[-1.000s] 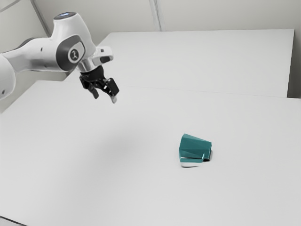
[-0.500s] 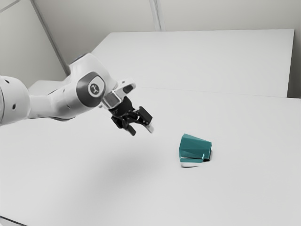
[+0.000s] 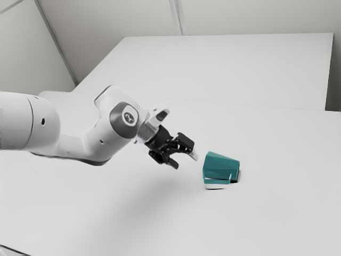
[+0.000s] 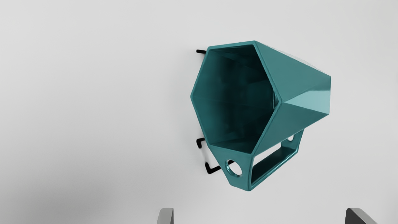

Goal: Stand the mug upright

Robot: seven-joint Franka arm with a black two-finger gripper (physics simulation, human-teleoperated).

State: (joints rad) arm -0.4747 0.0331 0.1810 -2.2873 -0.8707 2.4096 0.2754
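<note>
One broad white table (image 3: 277,213) before pale grey walls (image 3: 256,18), our gripper (image 3: 185,161) wide open and empty, near the teal mug (image 3: 219,166) but not touching it, the mug lying on its side upon our table.

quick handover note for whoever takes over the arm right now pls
End effector: open, empty, near the mug on the arm's side.
Mug: teal, lying on its side on the table, mouth facing the arm, handle out to one side.
Done: arm is close to the mug; no grip yet.
Left: grip it, turn it onto its base, release.
</note>
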